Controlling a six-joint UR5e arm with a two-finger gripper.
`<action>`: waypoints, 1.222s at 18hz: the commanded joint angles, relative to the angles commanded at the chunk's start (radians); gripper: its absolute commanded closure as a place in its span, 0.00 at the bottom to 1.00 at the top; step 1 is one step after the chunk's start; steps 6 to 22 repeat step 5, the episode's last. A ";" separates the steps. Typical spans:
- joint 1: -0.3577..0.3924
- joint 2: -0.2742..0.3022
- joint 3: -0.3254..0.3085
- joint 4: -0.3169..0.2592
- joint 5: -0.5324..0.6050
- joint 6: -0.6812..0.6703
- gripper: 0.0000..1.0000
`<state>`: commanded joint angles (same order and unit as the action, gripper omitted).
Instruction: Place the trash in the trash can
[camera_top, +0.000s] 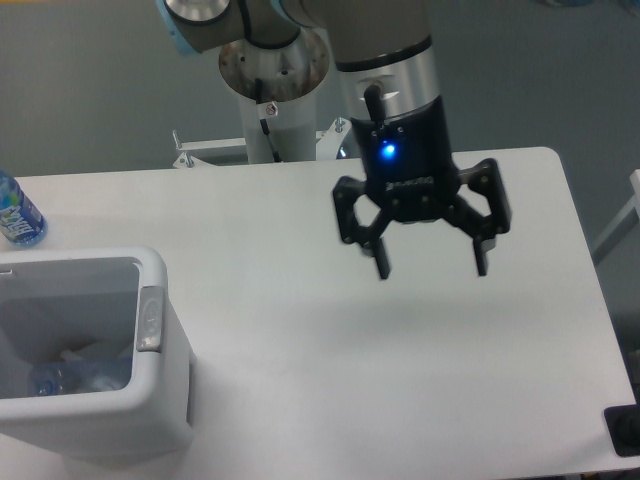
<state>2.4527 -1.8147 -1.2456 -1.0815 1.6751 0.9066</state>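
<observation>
The trash (75, 368) is lying at the bottom of the trash can (150, 320), down in the near left corner of the counter (300, 330). I am reading it as two pieces: a crumpled white wrapper (80, 355) towards the middle of the floor of the bin, and a clear crinkled bottle (50, 380) with a bluish end just nearer. They are sitting close together, though I cannot tell whether they are touching. Nothing of that kind is showing on the bare counter, so I am judging the task as good as done.

My gripper (428, 268) is hanging over the far right part of the counter, well apart from the bin, with the jaws spread wide and carrying nothing. A deeper-blue bottle (16, 212) is standing at the far left edge, untouched.
</observation>
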 joint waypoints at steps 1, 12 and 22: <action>0.006 0.000 0.000 0.000 -0.002 0.000 0.00; 0.012 0.000 -0.002 0.003 -0.014 -0.015 0.00; 0.012 0.000 -0.002 0.003 -0.014 -0.015 0.00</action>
